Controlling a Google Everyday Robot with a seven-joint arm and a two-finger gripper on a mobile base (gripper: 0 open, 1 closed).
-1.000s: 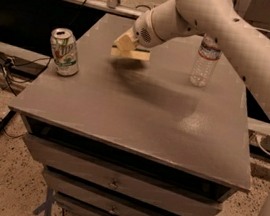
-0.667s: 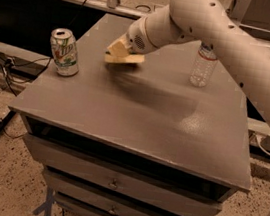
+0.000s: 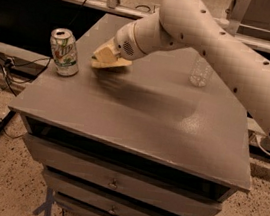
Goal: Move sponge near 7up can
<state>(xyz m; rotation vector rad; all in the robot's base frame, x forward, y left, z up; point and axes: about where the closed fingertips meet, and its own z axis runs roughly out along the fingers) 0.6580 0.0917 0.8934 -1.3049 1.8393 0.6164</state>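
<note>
Takes up most of the view as a grey worktop (image 3: 173, 121), set on a cabinet with drawers (image 3: 113, 182) under its near edge. Sweeps in from beyond the right edge as a thick white arm (image 3: 225, 47), crossing above the far half toward the far left corner. Stands upright near the far right corner as a clear water bottle (image 3: 201, 72), its upper part hidden behind the arm. Stands upright at the left edge, about midway along it, as the 7up can (image 3: 65, 51), silver-white with green and red print and a shiny metal top. Ends the arm as the tool (image 3: 105, 57), low over the worktop just right of the can, near it but apart. Grips the sponge (image 3: 112, 64) at the tip, pale yellow foam showing, the green face hard to make out. Carries it seemingly just off the surface, with a soft shadow on the worktop beside it. Sits between can and bottle, far nearer the can.
</note>
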